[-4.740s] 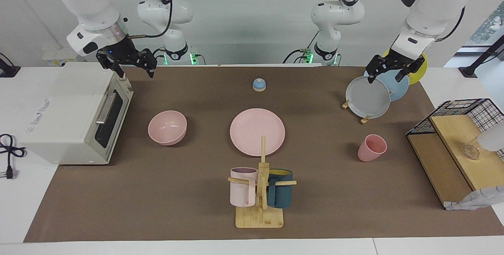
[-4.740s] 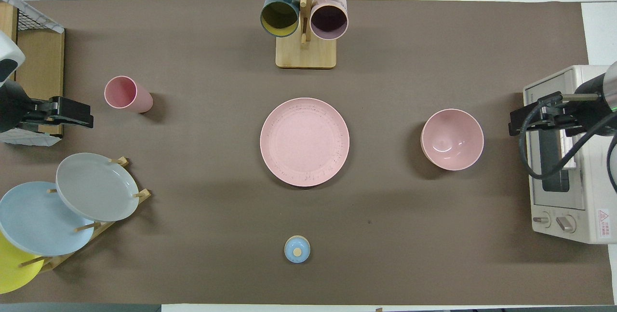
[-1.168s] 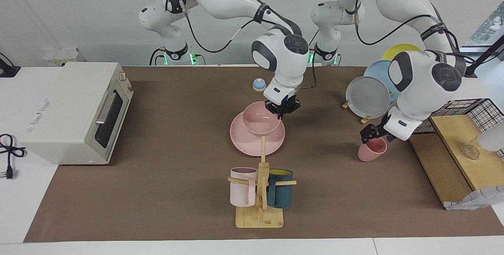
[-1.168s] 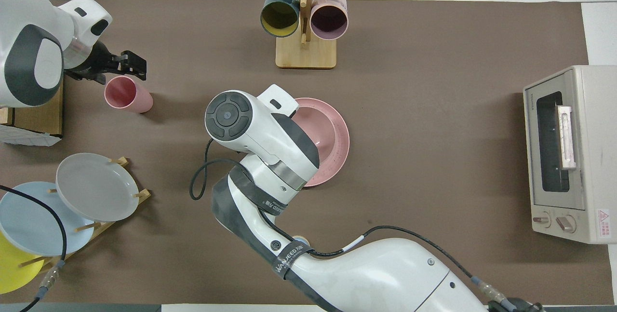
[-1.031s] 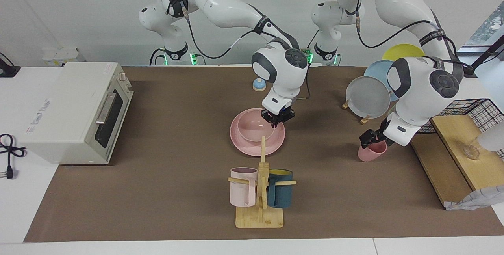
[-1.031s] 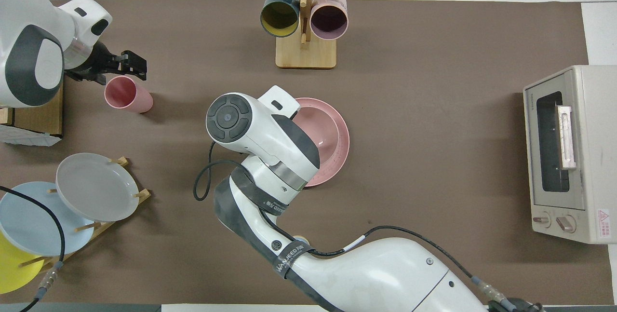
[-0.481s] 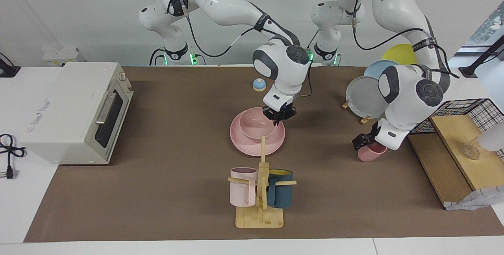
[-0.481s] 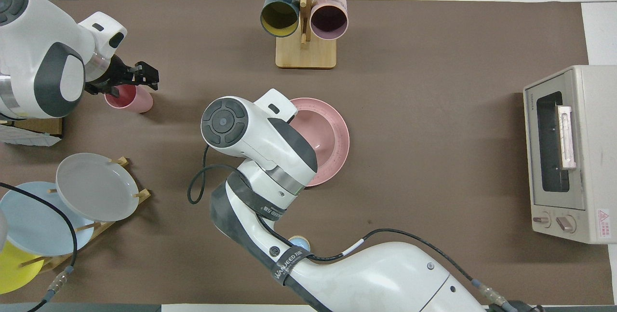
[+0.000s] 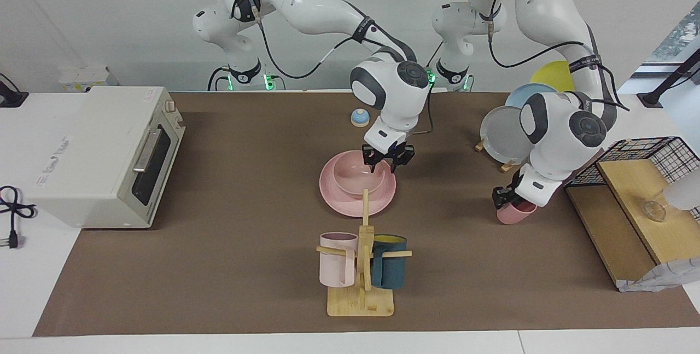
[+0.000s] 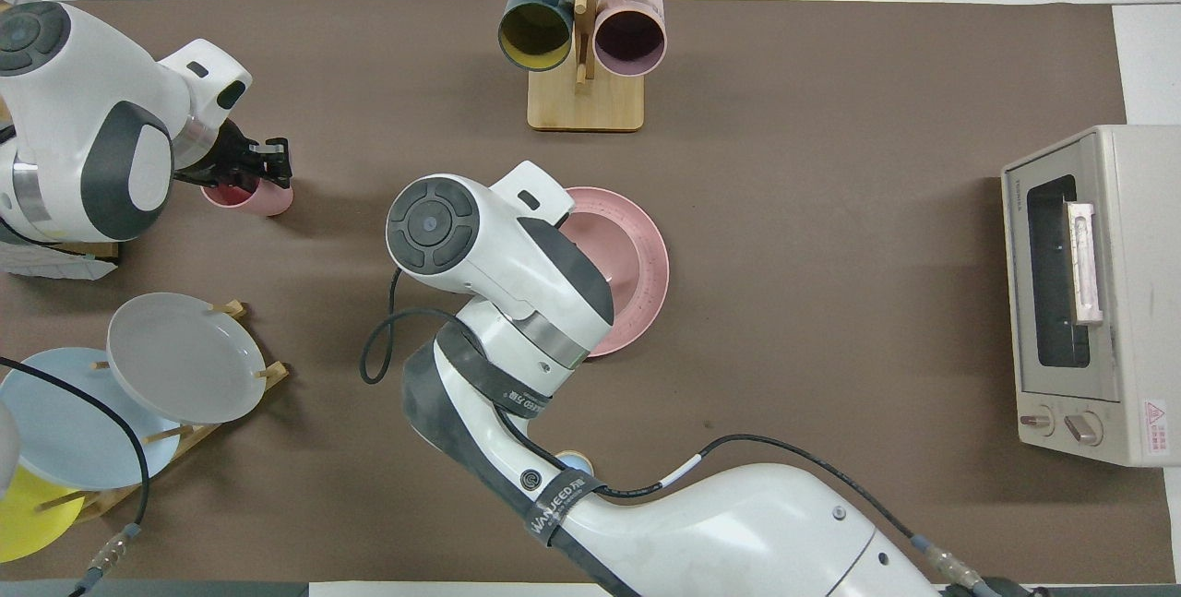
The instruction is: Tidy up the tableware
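My right gripper (image 9: 389, 160) sits just above the rim of the pink bowl (image 9: 358, 178) with its two fingers spread apart, holding nothing. The bowl rests in the pink plate (image 9: 339, 201) at the middle of the table, nearer to me than the mug rack (image 9: 362, 266). My left gripper (image 9: 507, 198) is down at the pink cup (image 9: 514, 214), toward my left arm's end of the table, but I cannot tell if its fingers are squeezing it
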Robot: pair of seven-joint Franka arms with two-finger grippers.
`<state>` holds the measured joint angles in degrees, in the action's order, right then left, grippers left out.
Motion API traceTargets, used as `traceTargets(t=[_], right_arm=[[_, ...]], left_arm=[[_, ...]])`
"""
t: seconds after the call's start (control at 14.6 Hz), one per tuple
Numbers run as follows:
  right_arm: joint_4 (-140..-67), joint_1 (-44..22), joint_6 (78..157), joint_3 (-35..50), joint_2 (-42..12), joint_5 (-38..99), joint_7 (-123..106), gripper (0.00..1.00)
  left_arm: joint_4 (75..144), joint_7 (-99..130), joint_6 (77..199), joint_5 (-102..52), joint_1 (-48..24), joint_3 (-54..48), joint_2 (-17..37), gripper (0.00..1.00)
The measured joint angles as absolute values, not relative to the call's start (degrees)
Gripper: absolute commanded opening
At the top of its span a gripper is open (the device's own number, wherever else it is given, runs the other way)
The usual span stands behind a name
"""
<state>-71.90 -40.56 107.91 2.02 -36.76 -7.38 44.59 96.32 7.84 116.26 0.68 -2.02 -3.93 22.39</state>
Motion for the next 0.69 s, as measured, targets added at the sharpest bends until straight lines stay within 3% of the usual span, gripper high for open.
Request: traceTargets(t=[0.21, 0.41, 0.69], right_arm=[[-70.6, -34.3, 104.4, 1.5, -31.5, -7.1, 38.7, 1.00], [-73.7, -23.9, 94.1, 1.6, -21.3, -3.3, 26.1, 1.00], [-83.0, -16.7, 84.2, 1.6, -5.6, -2.6, 18.6, 1.00]], left_arm=[[96.3, 5.8, 116.3, 2.1, -2.0, -3.9, 22.1, 0.00], [94.1, 5.8, 113.6, 2.0, -2.1, -4.4, 21.3, 0.00], [78.0, 20.3, 94.6, -1.3, -7.4, -5.1, 20.7, 0.00]])
